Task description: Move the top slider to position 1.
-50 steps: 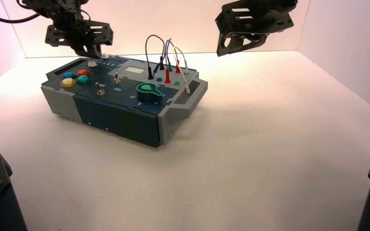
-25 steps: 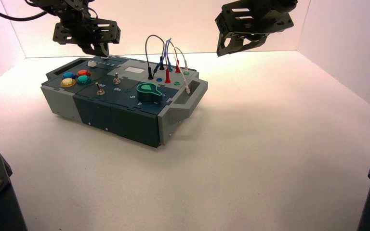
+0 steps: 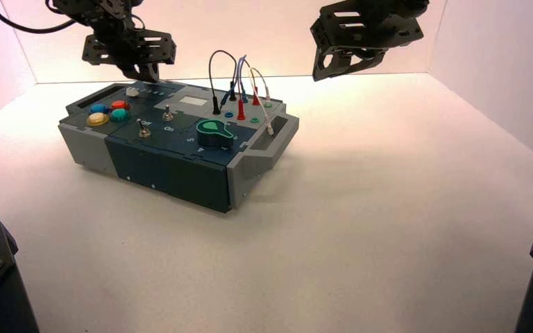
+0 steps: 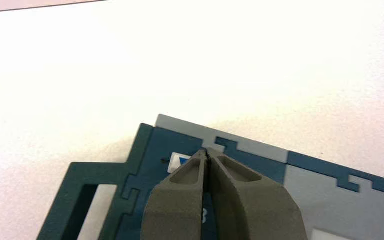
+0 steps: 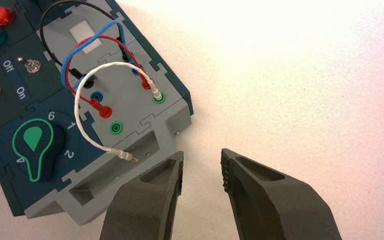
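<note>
Left wrist view: left gripper (image 4: 207,152), fingers pressed together, held above box (image 4: 260,155) far edge; right gripper (image 5: 201,167) parted beside box.

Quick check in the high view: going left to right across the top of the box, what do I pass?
Coloured buttons → white slider knob under the shut left gripper → front toggle switch → rear toggle switch → green dial → wires → right-end handle, with the open right gripper hovering above.
</note>
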